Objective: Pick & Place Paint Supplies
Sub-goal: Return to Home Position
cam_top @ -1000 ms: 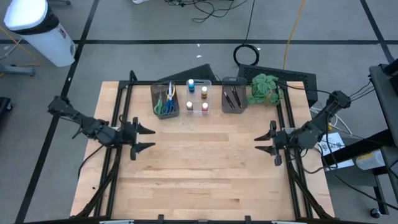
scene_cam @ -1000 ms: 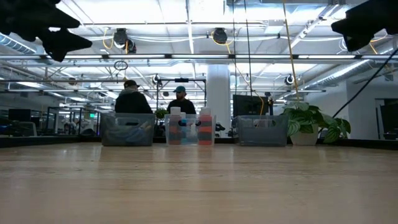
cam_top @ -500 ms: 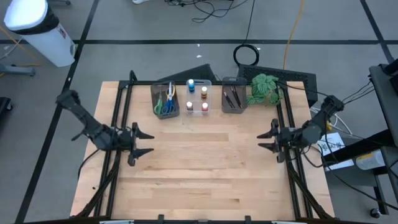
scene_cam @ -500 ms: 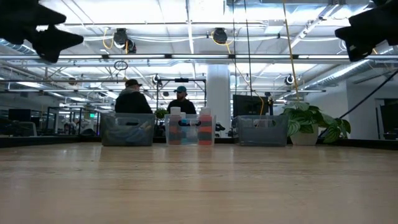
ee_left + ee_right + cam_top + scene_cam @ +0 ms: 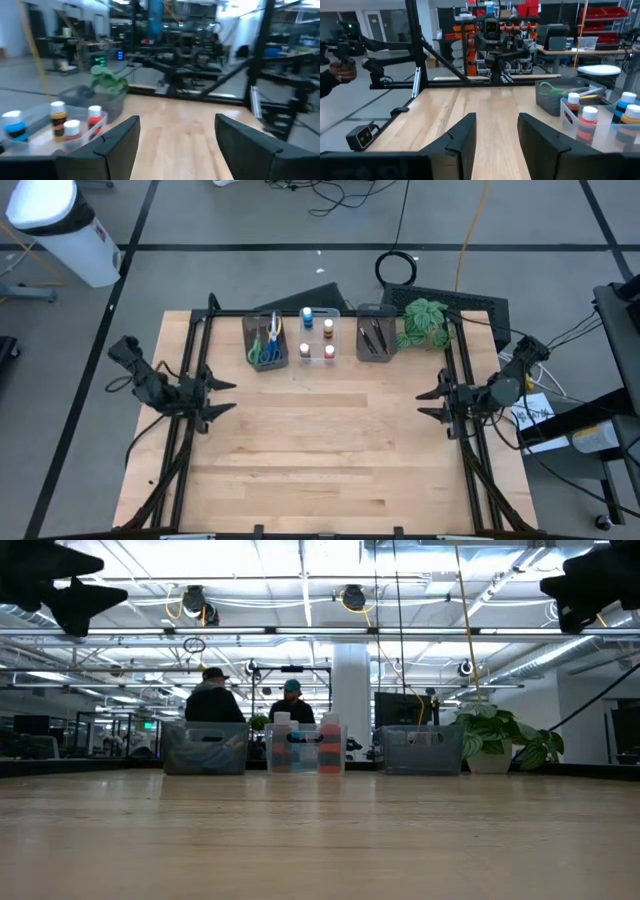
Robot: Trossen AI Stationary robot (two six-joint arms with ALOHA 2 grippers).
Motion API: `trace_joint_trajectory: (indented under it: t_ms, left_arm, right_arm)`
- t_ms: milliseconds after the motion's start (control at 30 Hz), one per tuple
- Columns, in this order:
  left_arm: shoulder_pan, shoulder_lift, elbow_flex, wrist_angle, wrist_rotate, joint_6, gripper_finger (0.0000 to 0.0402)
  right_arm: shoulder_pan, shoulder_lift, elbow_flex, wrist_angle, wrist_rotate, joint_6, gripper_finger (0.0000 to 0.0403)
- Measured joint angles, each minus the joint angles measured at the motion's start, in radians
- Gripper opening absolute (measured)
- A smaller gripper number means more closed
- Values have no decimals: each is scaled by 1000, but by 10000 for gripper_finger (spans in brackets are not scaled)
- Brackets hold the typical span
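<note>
The wooden table (image 5: 320, 460) stands in a large open workshop, and in the low view I can make out two people (image 5: 211, 700) at benches well behind it. From up top, I see all the paint supplies in a row of containers along the far edge. The scissors (image 5: 265, 343), with yellow, blue and green handles, are together in the left grey bin (image 5: 246, 340). Just beside it is the clear bin (image 5: 317, 337), which holds the small pots: a blue pot (image 5: 307, 314) at the back and three more pots (image 5: 329, 351) with white caps over orange and red. Next along, the right grey bin (image 5: 360, 330) holds the thin dark brushes (image 5: 375, 335), and the leafy plant (image 5: 425, 322) sits just past it at the corner. My left gripper (image 5: 233, 397) hangs over the table's left side by the frame rail, well apart from the bins. Its fingers (image 5: 117, 145) are spread wide with nothing between them. My right gripper (image 5: 420, 405) mirrors it over the right side, and its fingers (image 5: 540, 135) are likewise parted around bare air. In the low view both sit high, up in the top corners of the picture and well above the tabletop. The two grippers point inward toward each other across the boards.
</note>
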Motion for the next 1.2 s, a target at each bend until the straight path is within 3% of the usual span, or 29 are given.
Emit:
trace_joint_trajectory:
  t_ms: [367,533,800,933,1200]
  left_arm:
    - [171,-11,-12,-50,382,-62,269]
    - [272,-11,-10,-44,452,-39,269]
    - [433,-11,-52,-8,647,-36,269]
    - [482,-11,-120,68,661,-38,269]
    - [540,3,-121,115,824,-36,269]
  right_arm:
    - [0,-45,-24,27,-79,-61,130]
    - [0,-44,-49,69,-80,-78,130]
    - [0,-44,-54,70,-80,-60,130]
    - [0,-44,-80,93,-80,-60,130]
    - [0,-44,-182,198,-59,-69,130]
